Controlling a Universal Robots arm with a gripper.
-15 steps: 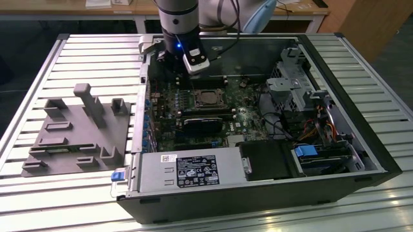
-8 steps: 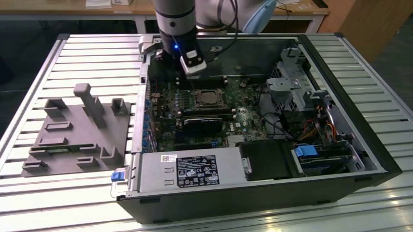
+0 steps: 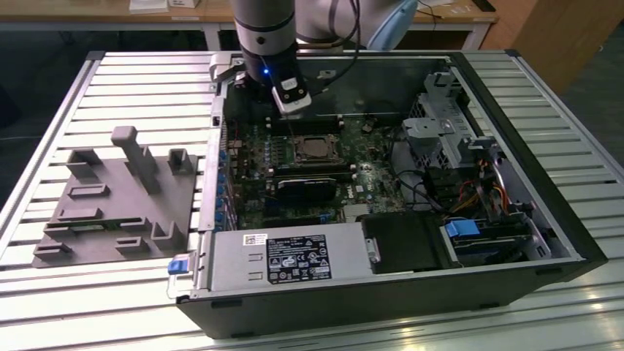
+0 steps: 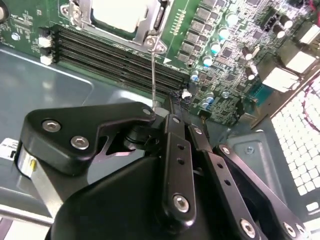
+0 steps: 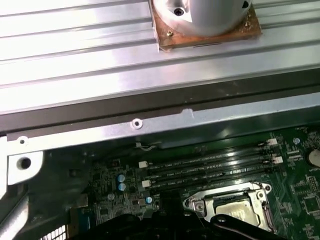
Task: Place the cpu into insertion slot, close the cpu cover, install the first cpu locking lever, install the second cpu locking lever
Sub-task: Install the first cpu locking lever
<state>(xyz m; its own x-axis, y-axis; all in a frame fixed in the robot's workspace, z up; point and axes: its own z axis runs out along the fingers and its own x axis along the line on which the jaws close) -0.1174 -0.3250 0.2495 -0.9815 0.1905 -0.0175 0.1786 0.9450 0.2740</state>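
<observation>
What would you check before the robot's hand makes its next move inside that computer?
1. The cpu seated in the insertion slot: ok, its silvery top lies flat in both wrist views.
2. The cpu cover down around the chip: ok.
3. The locking lever latched: not ok. The thin rod sticks out from the slot's corner toward the hand.
4. The hand's hold on that lever: cannot tell.
5. Room between the hand and the memory slots: cannot tell.
</observation>
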